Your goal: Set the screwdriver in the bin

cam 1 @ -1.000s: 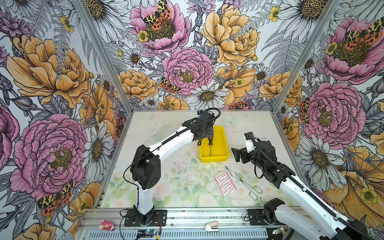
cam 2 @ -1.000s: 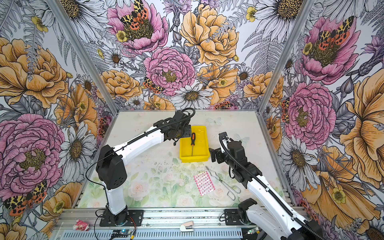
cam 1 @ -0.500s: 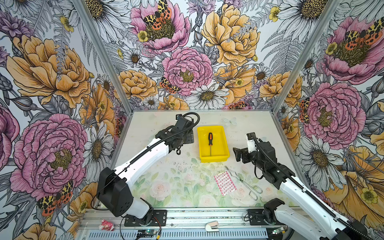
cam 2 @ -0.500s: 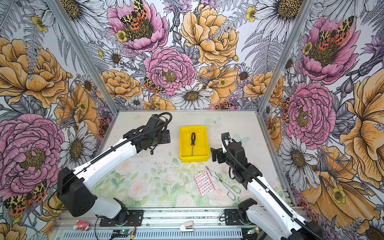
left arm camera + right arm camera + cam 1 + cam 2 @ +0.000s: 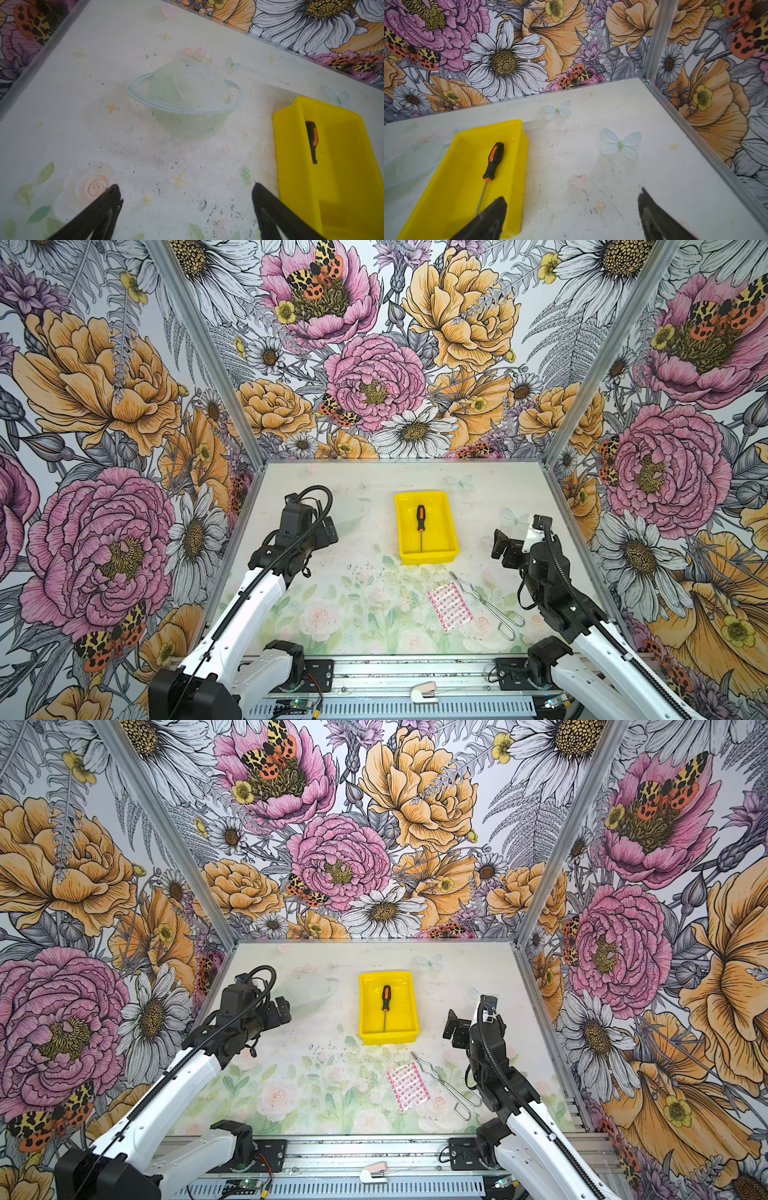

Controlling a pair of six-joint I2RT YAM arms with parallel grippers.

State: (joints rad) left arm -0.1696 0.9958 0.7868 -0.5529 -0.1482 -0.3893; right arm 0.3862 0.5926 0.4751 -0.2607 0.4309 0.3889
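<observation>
Tabletop point(image 5: 353, 506) bin point(image 5: 428, 558): screwdriver point(image 5: 421, 529) lengthwise, handle point(image 5: 420, 516) rearward

Both top views look steeply down from high above the near edge of the table point(image 5: 365, 489), far enough back to hold the whole workspace and the flowered walls point(image 5: 374, 364); they overlap almost completely. The left wrist view sits low and close behind the left gripper point(image 5: 186, 187), facing forward across the table, with the bin point(image 5: 291, 155) ahead of it to one side. The right wrist view sits equally close behind the right gripper point(image 5: 572, 194), facing the back corner. Both wrist views share the bin and the screwdriver point(image 5: 311, 141) inside it.
</observation>
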